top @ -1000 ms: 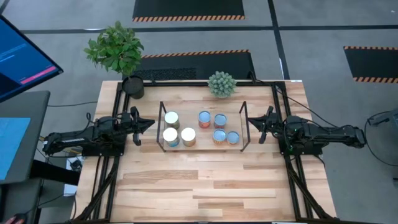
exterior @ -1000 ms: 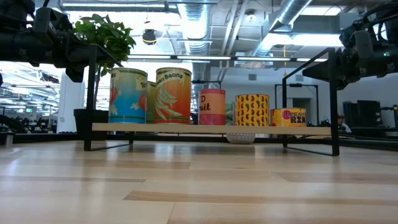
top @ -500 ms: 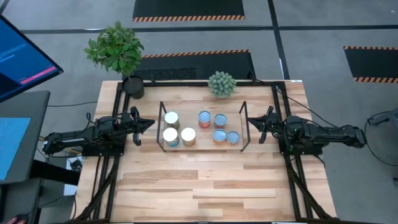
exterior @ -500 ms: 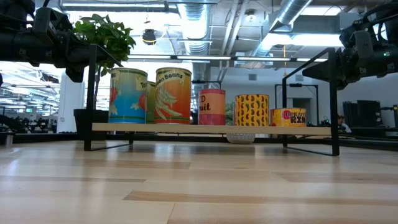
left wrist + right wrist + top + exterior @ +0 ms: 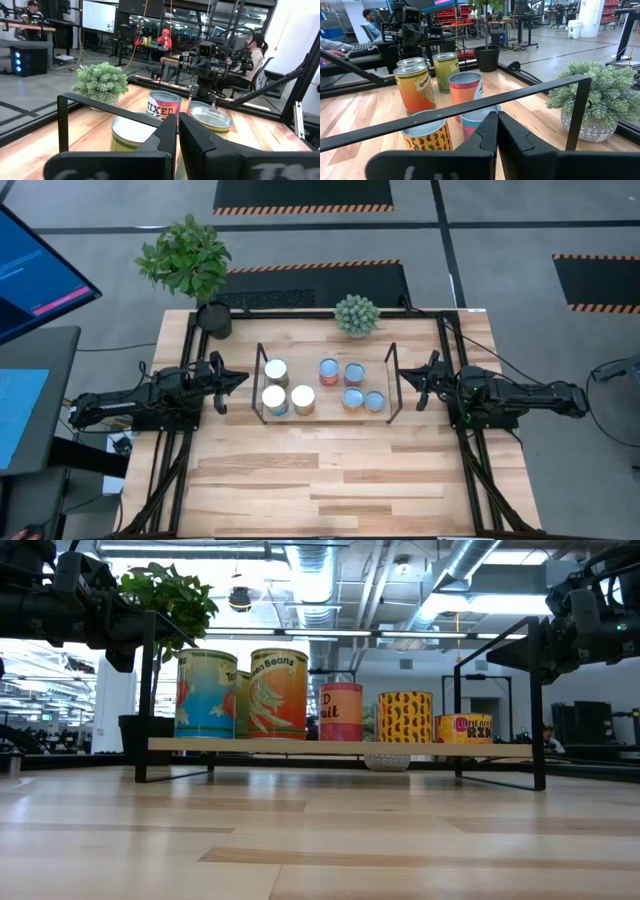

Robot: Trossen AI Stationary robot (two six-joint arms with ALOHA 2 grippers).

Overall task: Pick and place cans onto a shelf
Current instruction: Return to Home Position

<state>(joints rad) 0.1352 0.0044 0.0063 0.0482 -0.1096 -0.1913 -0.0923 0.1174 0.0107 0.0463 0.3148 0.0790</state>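
Overall, the plank bench (image 5: 320,470) carries the arms, shelf, cans and plants. The left arm (image 5: 140,402) lies across the bench's left edge and the right arm (image 5: 510,395) across its right edge. Each arm points inward at the shelf and is held above the bench surface.

The shelf (image 5: 304,370) is a light-wood board with a black wire frame at each short end. It stands in the far half of the bench, midway between the left and right edges, with its long sides parallel to the far edge. A leafy plant (image 5: 185,258) in a black pot (image 5: 214,319) stands near the far left corner. A small bushy plant (image 5: 356,313) stands at the far edge, just behind the shelf.

All seven cans (image 5: 351,398) stand upright on the shelf board.
- Three with white or cream tops are grouped toward the shelf's left end. Two stand side by side along the near side and one stands behind them.
- Four with silver-blue tops are grouped toward the right end, two in the far row and two in the near row, close together.
- The low view shows the taller tins at the left end and shorter ones toward the right end.

The left tool (image 5: 232,379) hovers just outside the shelf's left wire frame, apart from it. Its fingers (image 5: 165,137) are closed together with only a thin slit between them and grip nothing. The right tool (image 5: 410,385) hovers just outside the right wire frame, also apart from it. Its fingers (image 5: 487,132) are likewise pressed together and hold nothing.
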